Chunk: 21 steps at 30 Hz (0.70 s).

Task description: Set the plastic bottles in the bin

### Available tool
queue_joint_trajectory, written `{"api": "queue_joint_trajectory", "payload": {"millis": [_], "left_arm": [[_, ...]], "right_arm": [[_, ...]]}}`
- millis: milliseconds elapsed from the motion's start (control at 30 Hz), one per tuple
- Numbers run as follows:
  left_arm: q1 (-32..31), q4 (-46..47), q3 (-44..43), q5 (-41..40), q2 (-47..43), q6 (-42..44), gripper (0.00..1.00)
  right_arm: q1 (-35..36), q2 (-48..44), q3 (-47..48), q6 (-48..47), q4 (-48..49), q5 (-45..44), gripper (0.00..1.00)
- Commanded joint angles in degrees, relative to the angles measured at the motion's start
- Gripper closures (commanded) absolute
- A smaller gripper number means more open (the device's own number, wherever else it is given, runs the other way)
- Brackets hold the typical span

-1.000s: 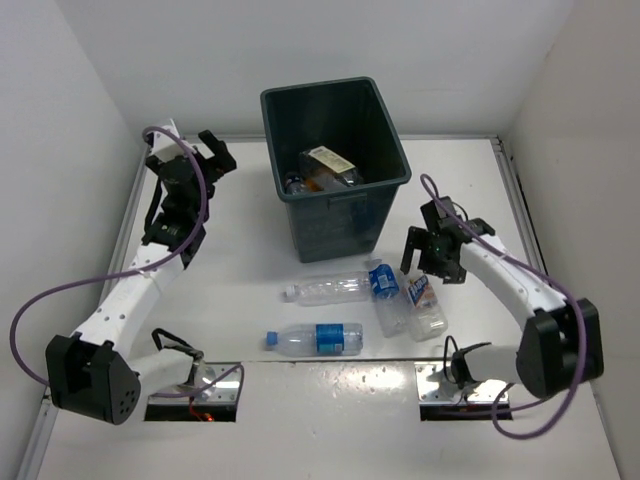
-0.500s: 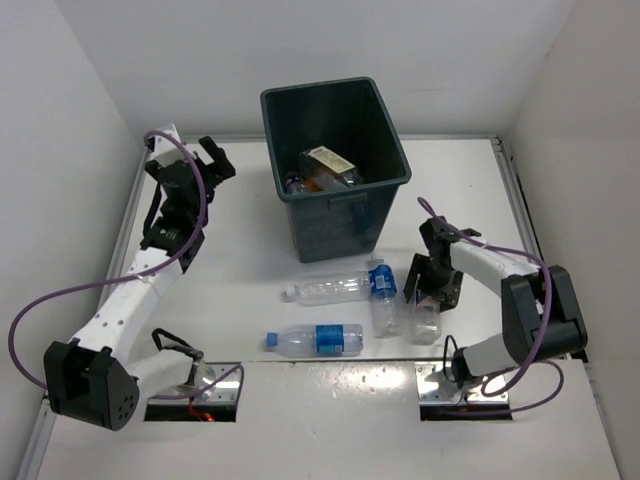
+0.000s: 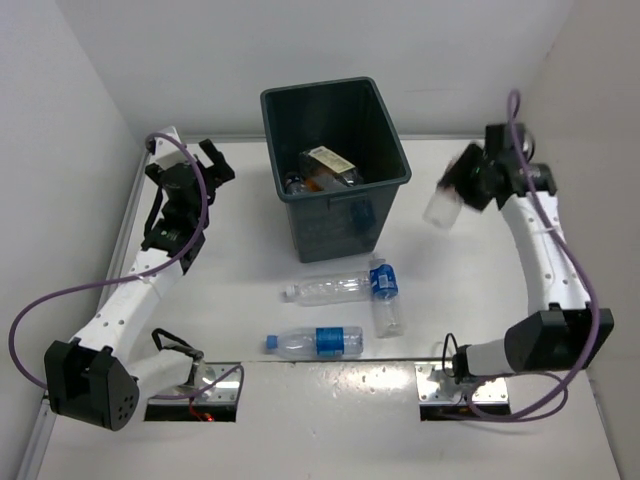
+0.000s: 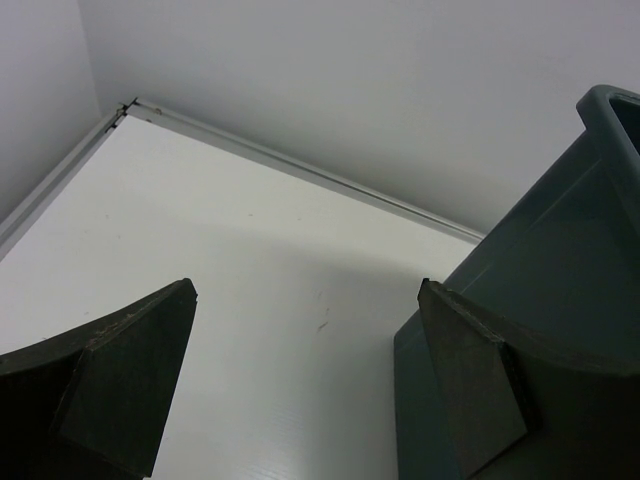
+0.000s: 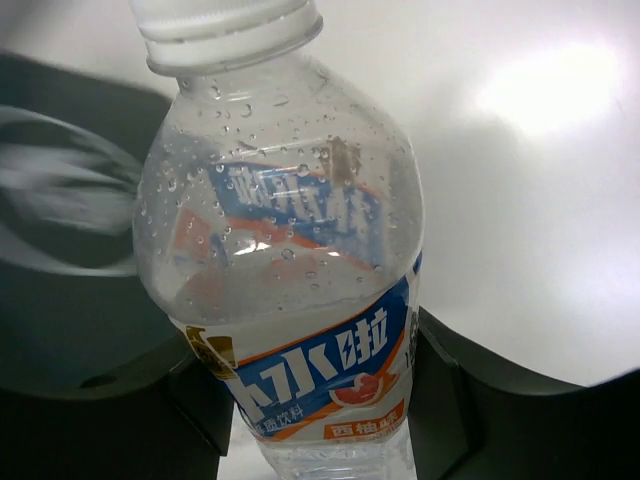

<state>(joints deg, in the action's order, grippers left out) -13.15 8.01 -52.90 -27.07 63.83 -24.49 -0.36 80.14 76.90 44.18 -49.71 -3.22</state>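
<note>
The right tool (image 5: 320, 405) is closed on a clear held bottle (image 5: 290, 250). Its dark fingers (image 5: 445, 400) press either side of the lower body, at the bottom of the white-and-blue label with orange trim. The white cap points toward the wrist camera, and droplets cling inside the plastic. Seen from above, this arm is raised, and tool and bottle show blurred in the air to the right of the bin (image 3: 330, 225), apart from its rim.

The left tool (image 3: 212, 160) has its jaws spread wide with nothing between them. It hovers left of the bin, near the far left corner of the counter (image 3: 240, 250); in its wrist view the bin's wall sits just beside the right finger.

The bin stands upright at the far middle of the counter, with binned bottles (image 3: 325, 165) lying inside.

In front of it three more lie on their sides:
- The unlabelled bottle (image 3: 325, 290) has its cap to the left.
- The blue-labelled bottle (image 3: 385, 297) lies at its right end, cap toward the bin.
- The nearest bottle (image 3: 315, 339) also has a blue label and its cap to the left, and lies closer to the arm bases.
</note>
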Motion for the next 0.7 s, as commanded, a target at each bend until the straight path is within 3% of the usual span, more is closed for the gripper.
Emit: {"api": "queue_joint_trajectory", "payload": {"millis": [0, 200, 333, 467, 567, 600, 667], "left_arm": [[-0.21, 0.95, 0.08, -0.26, -1.17, -0.38, 0.00], [-0.21, 0.95, 2.63, 1.41, -2.30, -0.91, 0.00], [-0.21, -0.10, 4.30, 2.46, -3.45, -0.91, 0.00], [-0.21, -0.63, 5.53, 3.08, -4.59, -2.13, 0.00], [-0.21, -1.15, 6.06, 4.39, -5.12, -2.67, 0.00], [-0.21, -1.16, 6.06, 5.35, -5.12, -2.67, 0.00], [-0.21, -1.68, 6.06, 5.97, -5.12, -2.67, 0.00]], "right_arm": [[-0.43, 0.71, 13.16, 4.50, 2.07, 2.41, 0.76], [0.97, 7.91, 37.05, 4.51, 7.96, 4.28, 0.71], [4.83, 9.59, 39.20, 6.00, 16.91, 7.70, 0.66], [15.01, 12.66, 42.35, 2.50, 21.59, 6.75, 0.61], [22.93, 17.06, 44.21, 0.03, 17.91, 5.77, 0.42], [25.30, 18.90, 44.21, 0.03, 16.33, 6.47, 0.17], [26.63, 20.66, 45.52, 0.03, 14.31, 8.40, 0.00]]}}
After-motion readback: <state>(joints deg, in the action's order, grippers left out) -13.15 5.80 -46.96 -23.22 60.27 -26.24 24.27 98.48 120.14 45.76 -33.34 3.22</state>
